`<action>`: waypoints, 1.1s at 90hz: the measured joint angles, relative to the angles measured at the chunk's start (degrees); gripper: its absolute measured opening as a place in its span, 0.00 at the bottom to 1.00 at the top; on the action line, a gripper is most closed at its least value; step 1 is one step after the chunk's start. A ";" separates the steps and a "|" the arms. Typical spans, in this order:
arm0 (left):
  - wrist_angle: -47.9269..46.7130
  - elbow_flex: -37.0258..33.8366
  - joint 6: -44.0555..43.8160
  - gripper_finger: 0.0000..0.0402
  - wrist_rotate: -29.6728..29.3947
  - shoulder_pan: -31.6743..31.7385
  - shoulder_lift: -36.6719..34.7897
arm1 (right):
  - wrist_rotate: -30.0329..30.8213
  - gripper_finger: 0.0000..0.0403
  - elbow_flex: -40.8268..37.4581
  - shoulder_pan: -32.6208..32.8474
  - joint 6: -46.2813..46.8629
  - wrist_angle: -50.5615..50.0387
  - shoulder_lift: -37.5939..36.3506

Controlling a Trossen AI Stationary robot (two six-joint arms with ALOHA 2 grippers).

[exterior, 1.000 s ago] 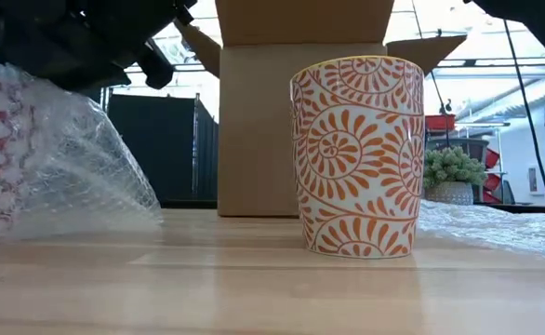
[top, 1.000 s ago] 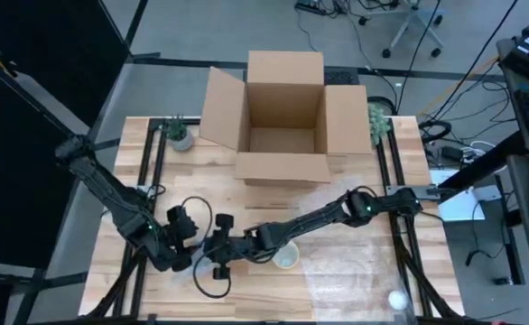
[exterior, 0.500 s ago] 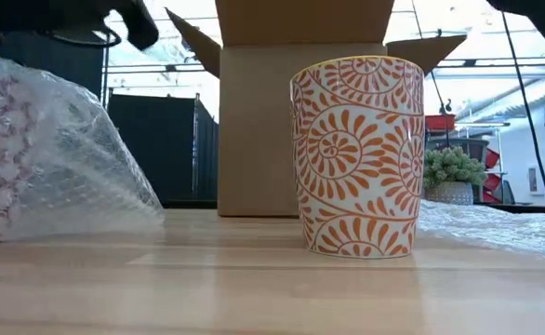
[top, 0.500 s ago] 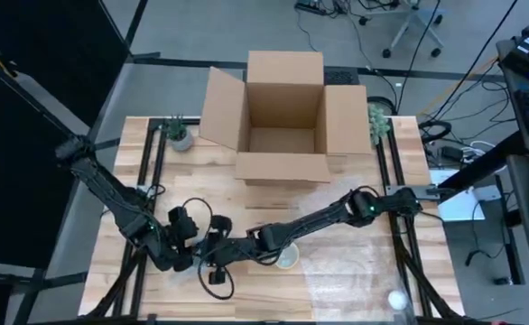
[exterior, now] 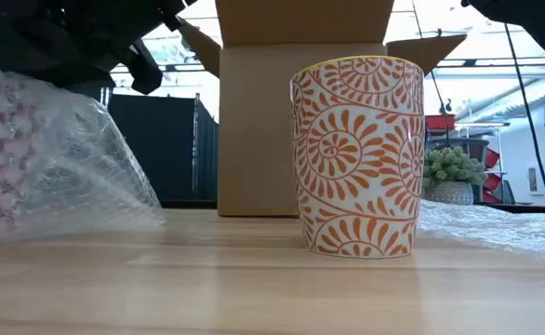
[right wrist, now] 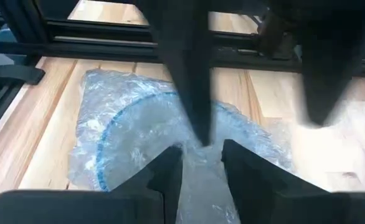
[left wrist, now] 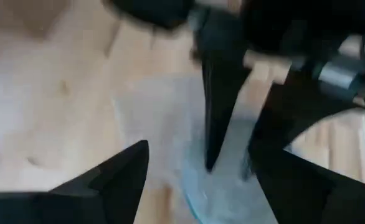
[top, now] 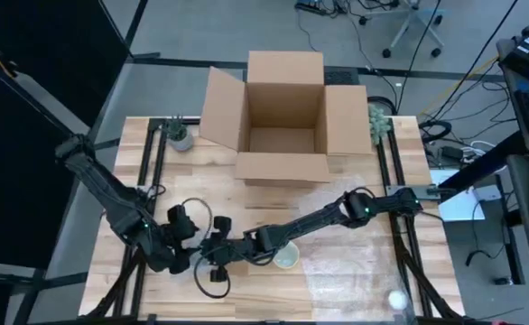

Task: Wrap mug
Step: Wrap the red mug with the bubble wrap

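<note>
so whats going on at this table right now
Both arms are bunched together at the near left of the table, working on a bundle of bubble wrap. The right gripper has its fingers closed on a fold of the wrap, and the left gripper sits open right opposite it. The orange patterned mug stands upright and bare on the wood, apart from that bundle, so it is not wrapped yet. An open cardboard box waits at the far side.

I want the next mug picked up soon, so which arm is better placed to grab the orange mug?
Right, probably. The left gripper is open and empty, while the right gripper is pinched on the bubble wrap. But the mug stands nearer the right gripper.
</note>
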 joint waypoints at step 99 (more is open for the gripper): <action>14.66 -14.74 -2.05 0.67 2.32 1.14 1.88 | 2.95 0.25 -0.53 -2.54 0.69 -30.44 -7.96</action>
